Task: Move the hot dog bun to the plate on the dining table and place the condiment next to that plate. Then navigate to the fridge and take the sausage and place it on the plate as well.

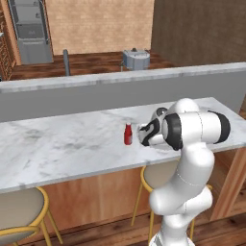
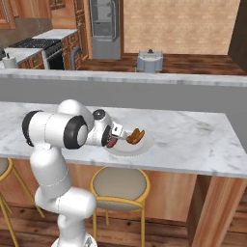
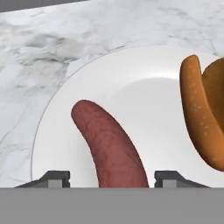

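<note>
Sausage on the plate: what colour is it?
Dark red-brown sausage, lying on the off-white plate; clearest in the hand view.

The dining table (image 1: 62,144) has a white top with grey lines in it and a wood base. A round white plate (image 3: 144,87) sits on the top near its front edge, closer to the right end. A small red bottle with a white cap (image 1: 128,134) stands upright just beside the plate.

Dark-red sausage (image 3: 111,146), off-white plate (image 3: 144,74), orange-brown bun (image 3: 201,113)
</note>
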Tool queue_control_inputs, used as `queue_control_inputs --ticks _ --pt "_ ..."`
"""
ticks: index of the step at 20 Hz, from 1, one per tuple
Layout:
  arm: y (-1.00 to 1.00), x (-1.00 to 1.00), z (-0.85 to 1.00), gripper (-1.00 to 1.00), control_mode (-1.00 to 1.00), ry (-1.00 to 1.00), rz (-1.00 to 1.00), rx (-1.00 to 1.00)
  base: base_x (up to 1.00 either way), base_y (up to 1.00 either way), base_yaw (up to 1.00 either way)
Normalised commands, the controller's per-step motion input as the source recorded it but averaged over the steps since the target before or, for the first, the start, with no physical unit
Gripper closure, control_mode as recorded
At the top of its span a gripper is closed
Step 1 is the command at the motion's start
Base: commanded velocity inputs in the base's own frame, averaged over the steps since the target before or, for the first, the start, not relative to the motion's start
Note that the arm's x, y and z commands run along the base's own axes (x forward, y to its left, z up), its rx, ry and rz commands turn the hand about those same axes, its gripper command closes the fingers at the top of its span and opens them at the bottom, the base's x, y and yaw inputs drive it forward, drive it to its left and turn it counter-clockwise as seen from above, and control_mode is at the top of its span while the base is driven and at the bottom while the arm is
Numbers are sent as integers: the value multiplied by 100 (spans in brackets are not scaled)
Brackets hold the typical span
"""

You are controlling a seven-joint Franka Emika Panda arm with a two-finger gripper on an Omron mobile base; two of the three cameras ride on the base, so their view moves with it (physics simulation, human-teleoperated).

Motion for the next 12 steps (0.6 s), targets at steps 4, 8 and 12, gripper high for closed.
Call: queue_control_inputs --ticks 4,8,12 --pt "-24 0 18 -100 -100 0 -2 0 0 0 0" --pt "-4 0 54 -100 -100 0 -3 0 0 0 0" --pt "0 -16 100 -100 -100 -9 0 2 0 0 0"
